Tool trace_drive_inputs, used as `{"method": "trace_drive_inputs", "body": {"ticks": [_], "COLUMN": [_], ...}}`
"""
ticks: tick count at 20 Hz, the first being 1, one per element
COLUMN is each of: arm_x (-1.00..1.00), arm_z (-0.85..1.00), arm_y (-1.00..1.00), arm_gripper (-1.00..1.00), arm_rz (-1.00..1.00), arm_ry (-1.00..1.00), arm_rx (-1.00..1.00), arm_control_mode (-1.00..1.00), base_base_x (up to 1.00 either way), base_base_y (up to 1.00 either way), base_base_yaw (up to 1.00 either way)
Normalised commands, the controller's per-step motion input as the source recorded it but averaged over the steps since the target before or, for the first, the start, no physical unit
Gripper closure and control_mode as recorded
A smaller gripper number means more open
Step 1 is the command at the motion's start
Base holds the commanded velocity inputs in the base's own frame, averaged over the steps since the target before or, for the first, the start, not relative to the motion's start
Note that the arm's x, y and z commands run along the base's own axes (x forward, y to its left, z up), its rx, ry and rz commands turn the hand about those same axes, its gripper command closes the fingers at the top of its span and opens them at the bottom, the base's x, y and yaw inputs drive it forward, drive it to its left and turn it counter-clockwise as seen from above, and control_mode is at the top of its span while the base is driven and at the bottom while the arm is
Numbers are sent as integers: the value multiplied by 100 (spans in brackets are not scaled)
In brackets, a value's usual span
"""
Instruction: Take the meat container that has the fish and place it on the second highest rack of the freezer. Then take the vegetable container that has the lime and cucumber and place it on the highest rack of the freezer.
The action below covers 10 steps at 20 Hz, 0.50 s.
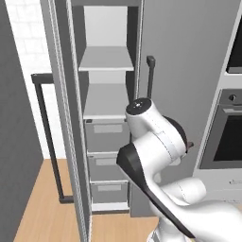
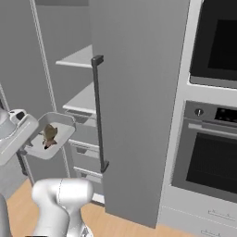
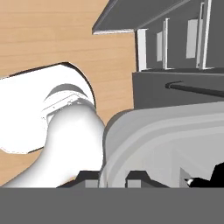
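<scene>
arm [image 1: 156, 137]: glossy white rounded link housings | joints: dark grey to black bands between links | wrist end cap: flat grey disc with small dark marks | gripper [image 3: 116, 177]: small dark finger tips

Fish [image 2: 49, 134] in meat container [image 2: 62, 121] before open freezer [image 2: 83, 99], wall oven [image 2: 210, 152] to its right.

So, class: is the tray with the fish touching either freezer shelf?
Apart. In the right base view the tray, carrying the fish, hangs in the air in front of the open freezer, clear of both shelves.
</scene>
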Motion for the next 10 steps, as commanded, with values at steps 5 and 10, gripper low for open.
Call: {"method": "trace_drive_inputs", "body": {"ticks": [5, 10], "arm_x": [0, 0], "arm_z": [0, 0], "arm_y": [0, 0], "arm_gripper": [100, 100], "arm_rz": [0, 0], "arm_ry": [0, 0], "arm_rx": [0, 0], "arm_control_mode": [100, 100], "base_base_x": [29, 7], "base_base_y": [10, 42], "base_base_yaw": [0, 6]}}
